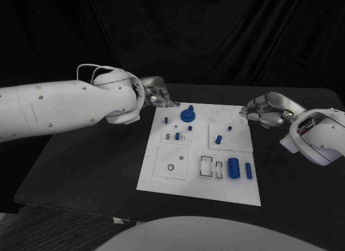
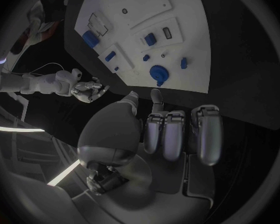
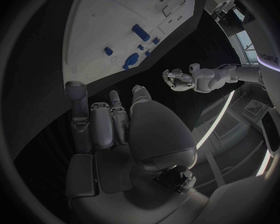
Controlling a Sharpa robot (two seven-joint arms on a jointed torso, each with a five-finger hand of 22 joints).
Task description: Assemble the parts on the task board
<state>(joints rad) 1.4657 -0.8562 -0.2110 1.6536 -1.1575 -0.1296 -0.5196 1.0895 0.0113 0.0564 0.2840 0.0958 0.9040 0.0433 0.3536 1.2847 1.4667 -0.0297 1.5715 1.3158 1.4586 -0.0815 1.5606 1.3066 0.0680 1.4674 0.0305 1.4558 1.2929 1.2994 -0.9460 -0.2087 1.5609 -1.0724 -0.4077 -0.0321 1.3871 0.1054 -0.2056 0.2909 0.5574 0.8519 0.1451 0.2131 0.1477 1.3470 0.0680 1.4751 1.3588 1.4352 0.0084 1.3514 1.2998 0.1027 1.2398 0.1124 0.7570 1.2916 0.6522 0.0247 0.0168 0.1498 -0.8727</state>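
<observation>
— So, how far along does the board look?

— Partly done, I'd judge. On the task board (image 1: 161,178) a round blue knob-like part (image 1: 188,113) stands near the far edge, and a few small blue pegs (image 1: 218,139) stand upright in the middle blocks. Nearer the robot, a blue cylinder (image 1: 233,168) and a slimmer blue piece (image 1: 249,170) lie on their sides beside two outlined rectangular slots (image 1: 207,166). Those look loose and not yet seated, and some recesses, such as the ring-marked plate (image 1: 172,162), appear unfilled. So I'd say a fair share is left.

— And the hands?

— Neither holds anything. The left hand (image 1: 159,97) hovers at the board's far left corner, just beside the knob-like part but apart from it; in its wrist view the fingers (image 2: 171,134) lie side by side, loosely curled, with nothing between them and the thumb. The right hand (image 1: 266,111) hangs over the dark worktop (image 1: 82,172) off the board's far right corner, fingers curled inward, also without a part.

— Which is closer to the loose pieces?

— The right hand, I'd guess, though both are well apart from the lying cylinder at the board's near right. The left is nearest the knob.
</observation>
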